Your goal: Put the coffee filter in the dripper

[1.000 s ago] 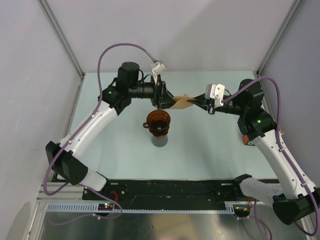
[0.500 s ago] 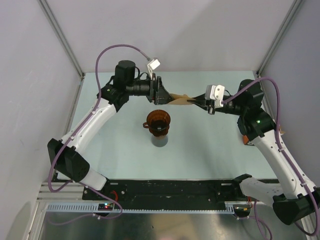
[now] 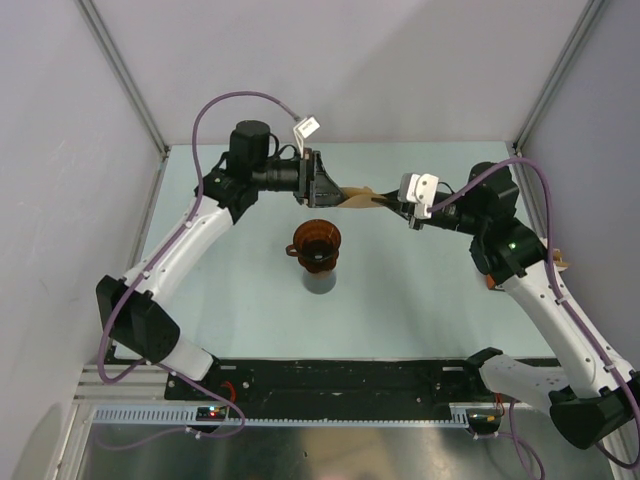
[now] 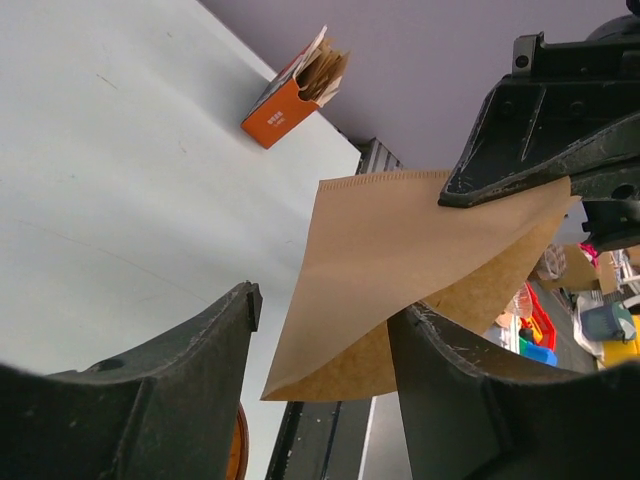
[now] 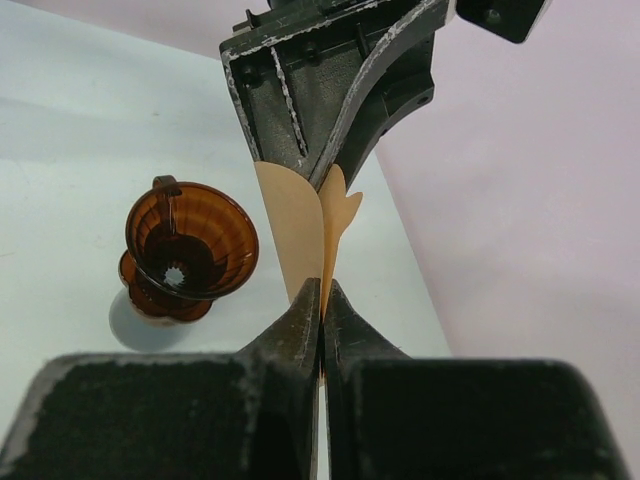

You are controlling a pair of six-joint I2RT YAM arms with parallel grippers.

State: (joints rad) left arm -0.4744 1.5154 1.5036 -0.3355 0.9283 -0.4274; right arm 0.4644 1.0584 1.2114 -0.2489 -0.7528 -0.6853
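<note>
Right gripper (image 3: 388,200) has slid left toward left gripper (image 3: 320,188), shortening the gap between them. Right fingers are clamped flat on the coffee filter (image 3: 360,198). Left fingers (image 4: 180,360) are apart, straddling its lower corner. Filter hangs in the air beyond the dripper (image 3: 317,243), not in it. Dripper sits on grey beaker (image 3: 320,282). Orange box (image 4: 283,108) on table (image 3: 420,290) holds brown papers.
</note>
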